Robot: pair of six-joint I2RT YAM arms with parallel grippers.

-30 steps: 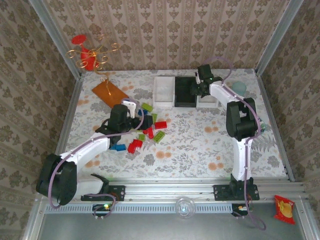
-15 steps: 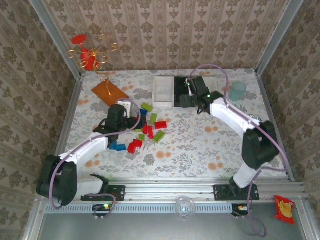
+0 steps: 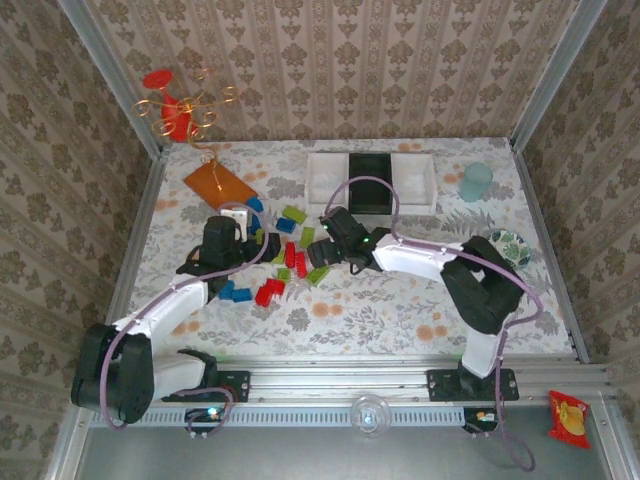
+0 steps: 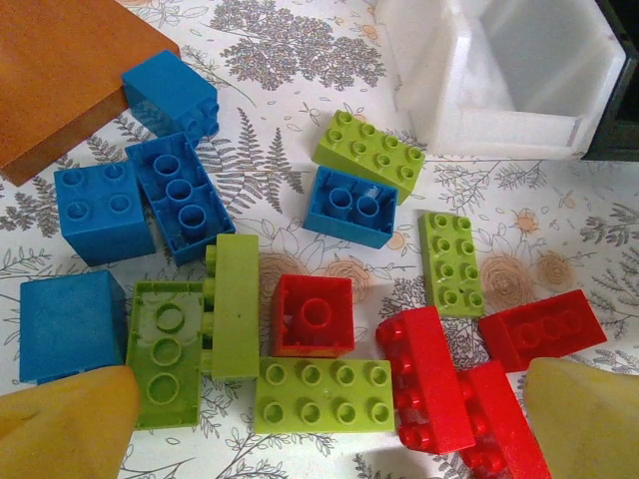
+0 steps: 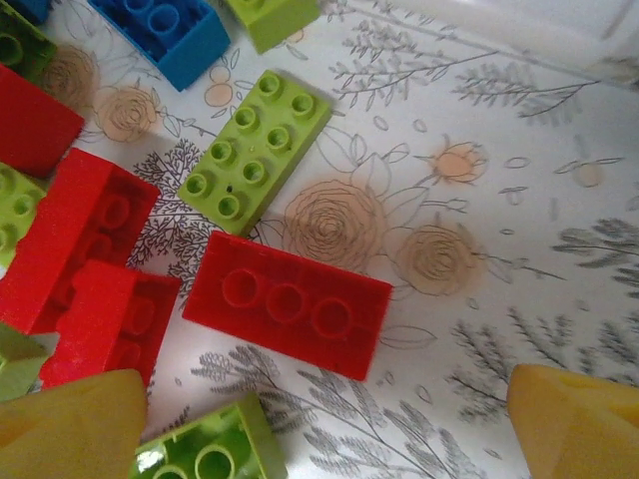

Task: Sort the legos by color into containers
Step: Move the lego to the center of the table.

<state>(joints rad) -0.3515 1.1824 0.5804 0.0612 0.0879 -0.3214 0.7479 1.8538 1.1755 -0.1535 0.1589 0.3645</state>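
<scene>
Floral counter (image 3: 380, 310) is strewn with studded red, blue and lime legos (image 4: 318, 314); jaws of left gripper (image 4: 324, 414) and right gripper (image 5: 324, 424) are held spread.

Loose legos (image 3: 267, 291) near three containers (image 3: 327, 205)

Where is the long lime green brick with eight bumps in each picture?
Top external: the long lime green plastic brick with eight studs lies mid-table, on the pile's right side.
Left wrist: right of centre, pointing up the picture.
Right wrist: upper middle, slanted.
Shared landmark: the upside-down blue plastic brick close beside it.
</scene>
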